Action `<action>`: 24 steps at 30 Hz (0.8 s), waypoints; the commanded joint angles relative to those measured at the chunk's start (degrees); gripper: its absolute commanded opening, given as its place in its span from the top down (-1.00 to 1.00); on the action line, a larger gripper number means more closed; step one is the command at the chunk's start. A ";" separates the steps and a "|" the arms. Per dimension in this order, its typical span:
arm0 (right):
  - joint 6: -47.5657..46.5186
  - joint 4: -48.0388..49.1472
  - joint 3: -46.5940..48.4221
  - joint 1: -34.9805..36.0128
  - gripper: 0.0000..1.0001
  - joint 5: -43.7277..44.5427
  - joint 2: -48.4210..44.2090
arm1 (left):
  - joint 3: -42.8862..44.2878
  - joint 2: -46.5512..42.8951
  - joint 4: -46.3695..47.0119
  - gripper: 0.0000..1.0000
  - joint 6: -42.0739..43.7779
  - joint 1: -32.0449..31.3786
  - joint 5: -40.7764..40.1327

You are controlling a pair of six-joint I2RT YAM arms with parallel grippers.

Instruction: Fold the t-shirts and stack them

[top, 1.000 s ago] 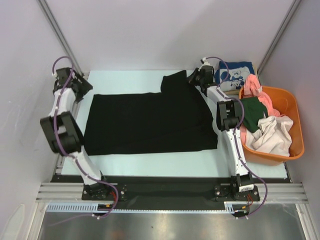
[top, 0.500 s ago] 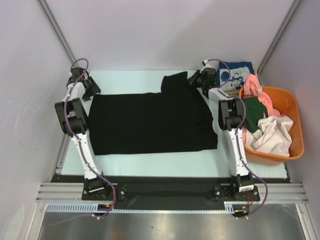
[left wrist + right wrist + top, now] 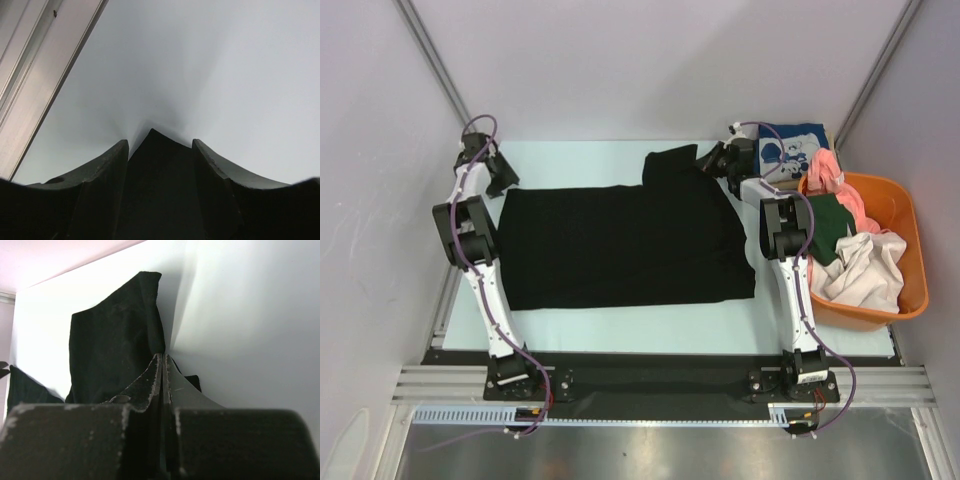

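Observation:
A large black t-shirt (image 3: 620, 245) lies spread flat on the pale table (image 3: 620, 325), with one sleeve (image 3: 670, 165) sticking out at the far right. My left gripper (image 3: 501, 179) is at the shirt's far left corner. In the left wrist view this gripper (image 3: 159, 142) has its fingers apart, with the pointed black cloth corner (image 3: 160, 185) lying between them. My right gripper (image 3: 716, 160) is at the far right sleeve. In the right wrist view it (image 3: 162, 356) is shut, pinching the black cloth (image 3: 110, 340) at its tips.
An orange basket (image 3: 912, 245) stands at the right edge and holds pink (image 3: 830, 170), dark green (image 3: 825, 225) and off-white (image 3: 865, 265) tees. A folded navy tee with white print (image 3: 790, 150) lies at the far right corner. Walls close in on the left and back.
My left arm swung in from the far left and brought its gripper to the shirt's far left corner. My right gripper shifted slightly right, still holding the sleeve.

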 commanded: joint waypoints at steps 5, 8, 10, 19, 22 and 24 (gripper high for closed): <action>0.67 0.71 -0.69 -0.45 1.00 -1.11 -2.80 | 2.81 0.90 -1.01 -0.10 1.11 -1.33 -0.70; 0.76 0.62 -0.61 -0.45 1.00 -1.11 -2.53 | 1.15 -0.15 -0.66 -0.08 1.55 -2.12 -1.40; 0.85 0.62 -0.61 -0.45 1.00 -1.29 -2.36 | 0.36 -0.33 0.13 0.06 1.46 -2.12 -1.49; 1.20 0.97 -0.52 -0.45 1.00 -2.51 -2.44 | 2.64 0.73 -1.18 1.00 0.85 -2.12 -1.41; 0.24 0.27 -1.13 -0.19 1.00 -4.45 -4.98 | 1.59 -1.29 -2.85 0.99 -0.64 -2.04 -3.59; -2.91 -1.57 -2.36 0.69 1.00 -4.71 -9.11 | 0.36 -3.13 -4.26 0.99 -2.31 -2.04 -5.00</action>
